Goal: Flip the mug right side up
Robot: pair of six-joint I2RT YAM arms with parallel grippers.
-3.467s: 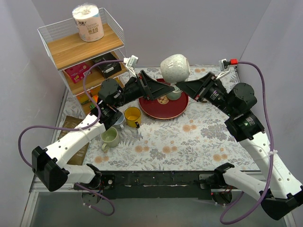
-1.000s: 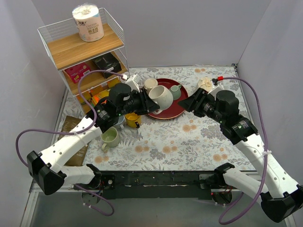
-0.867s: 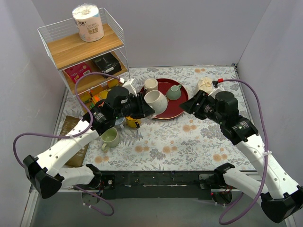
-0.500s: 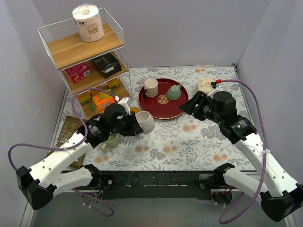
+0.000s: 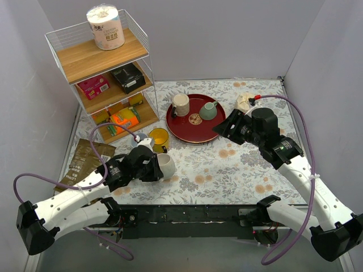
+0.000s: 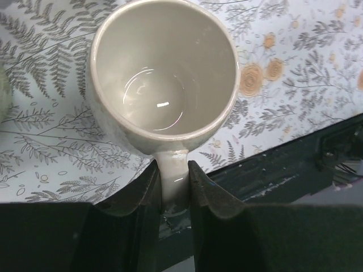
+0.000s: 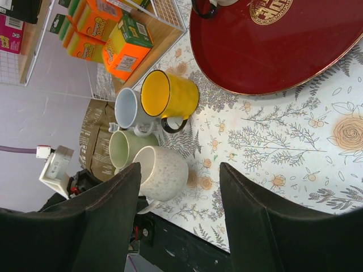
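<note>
The speckled cream mug (image 6: 164,73) sits mouth-up just ahead of the left gripper (image 6: 173,170), whose jaws pinch its handle, beside a green mug (image 7: 126,148). Its base is hidden; it is still held above the floral tablecloth (image 7: 272,130). The right gripper (image 5: 222,129) hangs agape, empty.

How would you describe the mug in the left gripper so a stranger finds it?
Start at the wire shelf, then drop to the mugs before it. The speckled cream mug is nearest the front edge; unlike the yellow mug and green mug, its handle sits in the left gripper.
</note>
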